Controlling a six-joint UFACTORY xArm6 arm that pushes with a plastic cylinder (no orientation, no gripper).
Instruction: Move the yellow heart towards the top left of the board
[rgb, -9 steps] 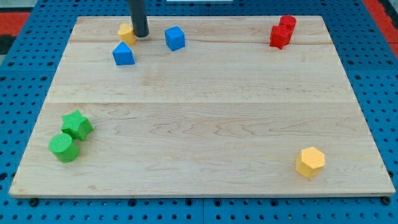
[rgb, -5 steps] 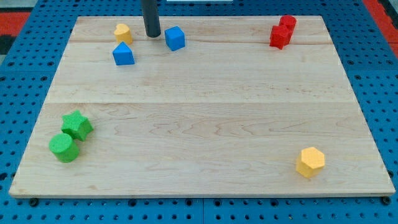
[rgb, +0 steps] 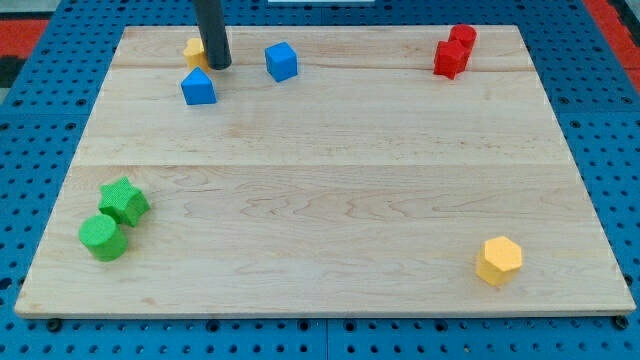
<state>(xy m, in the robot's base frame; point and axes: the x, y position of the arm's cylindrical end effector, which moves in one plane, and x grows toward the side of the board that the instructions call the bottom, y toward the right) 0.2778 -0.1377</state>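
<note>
The yellow heart (rgb: 193, 49) lies near the board's top left, partly hidden behind my rod. My tip (rgb: 219, 65) rests on the board just right of the heart, touching or nearly touching it. A blue block (rgb: 198, 87) sits just below the heart and tip. A blue cube (rgb: 281, 61) lies to the tip's right.
Two red blocks (rgb: 453, 51) sit together at the top right. A green star (rgb: 124, 201) and a green cylinder (rgb: 102, 237) sit at the bottom left. A yellow hexagon (rgb: 499, 260) lies at the bottom right. The wooden board (rgb: 330, 190) rests on a blue pegboard.
My tip swung right away from the yellow heart, then came back left and now stands against its right side. The heart sits slightly further left and up than at first.
</note>
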